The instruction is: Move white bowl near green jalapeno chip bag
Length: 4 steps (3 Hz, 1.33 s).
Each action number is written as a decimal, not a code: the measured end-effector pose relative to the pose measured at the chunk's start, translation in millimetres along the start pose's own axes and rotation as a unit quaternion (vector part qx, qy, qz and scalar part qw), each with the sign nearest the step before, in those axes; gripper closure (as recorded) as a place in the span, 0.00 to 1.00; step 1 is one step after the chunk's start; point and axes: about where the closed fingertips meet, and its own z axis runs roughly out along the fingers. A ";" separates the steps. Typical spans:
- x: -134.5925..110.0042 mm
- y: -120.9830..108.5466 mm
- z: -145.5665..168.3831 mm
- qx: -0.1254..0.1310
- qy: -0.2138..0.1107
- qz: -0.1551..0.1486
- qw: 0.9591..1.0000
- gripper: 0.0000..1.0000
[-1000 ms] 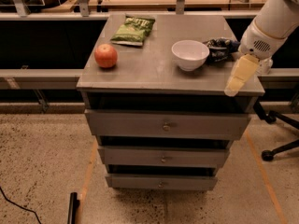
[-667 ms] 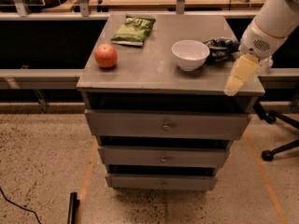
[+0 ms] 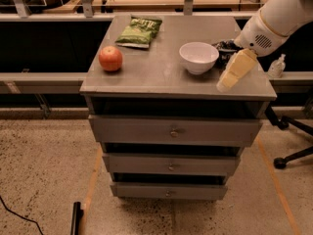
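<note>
The white bowl (image 3: pixel 198 58) stands upright on the right half of the grey cabinet top (image 3: pixel 156 75). The green jalapeno chip bag (image 3: pixel 139 31) lies flat at the back left of the top, well apart from the bowl. My gripper (image 3: pixel 229 79), pale yellow, hangs from the white arm just right of the bowl and a little in front of it, near the top's front right edge. It holds nothing that I can see.
A red apple (image 3: pixel 110 58) sits at the left front of the top. A dark snack bag (image 3: pixel 224 47) lies just right of the bowl, partly hidden by my arm. The cabinet has drawers (image 3: pixel 171 131) below. A chair base (image 3: pixel 293 155) stands at the right.
My gripper has moved left and slightly up, closer to the white bowl. The bowl, bag and apple have not moved.
</note>
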 end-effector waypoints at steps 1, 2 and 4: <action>-24.3 -0.3 7.5 -0.008 -0.044 -0.012 0.999 0.00; -43.6 -6.3 25.3 -0.013 -0.085 -0.027 0.996 0.00; -58.7 -20.0 66.7 -0.019 -0.104 -0.038 0.994 0.18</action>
